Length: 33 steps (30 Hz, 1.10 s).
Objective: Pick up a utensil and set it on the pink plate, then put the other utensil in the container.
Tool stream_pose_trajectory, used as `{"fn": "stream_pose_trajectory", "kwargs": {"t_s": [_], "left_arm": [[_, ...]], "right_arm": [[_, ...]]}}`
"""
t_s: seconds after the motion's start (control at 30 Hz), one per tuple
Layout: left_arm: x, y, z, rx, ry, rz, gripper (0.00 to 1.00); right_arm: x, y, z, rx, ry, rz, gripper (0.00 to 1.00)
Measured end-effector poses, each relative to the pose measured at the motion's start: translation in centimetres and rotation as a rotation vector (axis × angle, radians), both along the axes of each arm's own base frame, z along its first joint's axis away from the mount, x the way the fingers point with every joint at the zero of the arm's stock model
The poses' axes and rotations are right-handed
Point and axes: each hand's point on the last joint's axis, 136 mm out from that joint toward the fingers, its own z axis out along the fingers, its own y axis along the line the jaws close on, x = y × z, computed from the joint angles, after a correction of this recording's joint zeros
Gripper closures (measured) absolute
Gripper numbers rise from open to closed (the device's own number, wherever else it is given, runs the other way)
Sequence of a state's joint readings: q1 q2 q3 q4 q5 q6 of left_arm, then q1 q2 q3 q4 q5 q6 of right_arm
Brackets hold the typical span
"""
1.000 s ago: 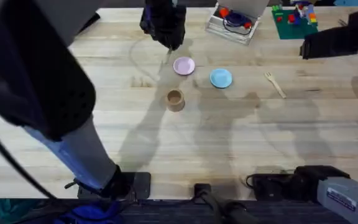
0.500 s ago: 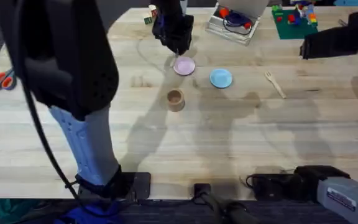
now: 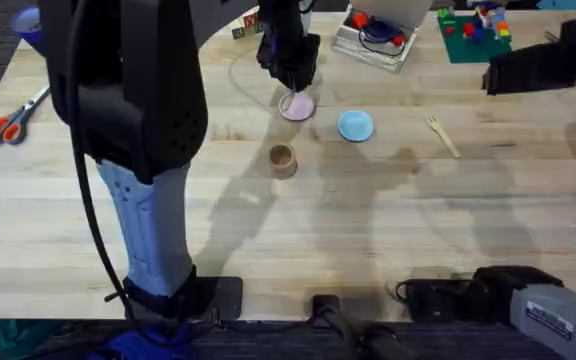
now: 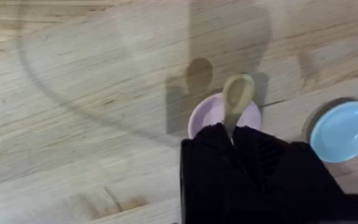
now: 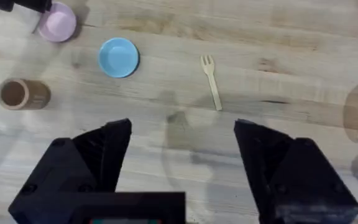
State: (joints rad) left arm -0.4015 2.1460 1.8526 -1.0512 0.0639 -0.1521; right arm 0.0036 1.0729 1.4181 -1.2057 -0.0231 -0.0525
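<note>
The wooden table is seen spread across the overhead frame, and the left arm is seen large and dark at the left, reaching to the upper middle. There the left gripper is closed on the handle of the spoon, whose bowl is held over the pink plate; contact between bowl and plate cannot be judged. The right gripper is held high at the upper right of the overhead frame, its black fingers spread wide apart with nothing between them. The light blue plate is placed just right of the pink plate, and the brown container stands below both, slightly left of centre. The fork is lying flat on the table, well right of the blue plate, prongs toward the upper left.
</note>
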Motion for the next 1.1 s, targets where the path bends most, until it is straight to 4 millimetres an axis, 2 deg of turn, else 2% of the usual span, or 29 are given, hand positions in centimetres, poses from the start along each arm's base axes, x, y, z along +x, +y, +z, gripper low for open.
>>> {"fn": "stream_pose_trajectory", "kwargs": {"t_s": [0.87,1.1], "left_arm": [[-0.21,0.09,-0.08,0.001,0.010,0.013,0.960],[-0.71,0.30,-0.93,0.010,0.030,0.013,0.960]], "right_arm": [[-0.01,0.00,0.00,0.000,0.000,0.000,0.005],[-0.01,0.00,0.00,0.000,0.000,0.000,0.005]]}}
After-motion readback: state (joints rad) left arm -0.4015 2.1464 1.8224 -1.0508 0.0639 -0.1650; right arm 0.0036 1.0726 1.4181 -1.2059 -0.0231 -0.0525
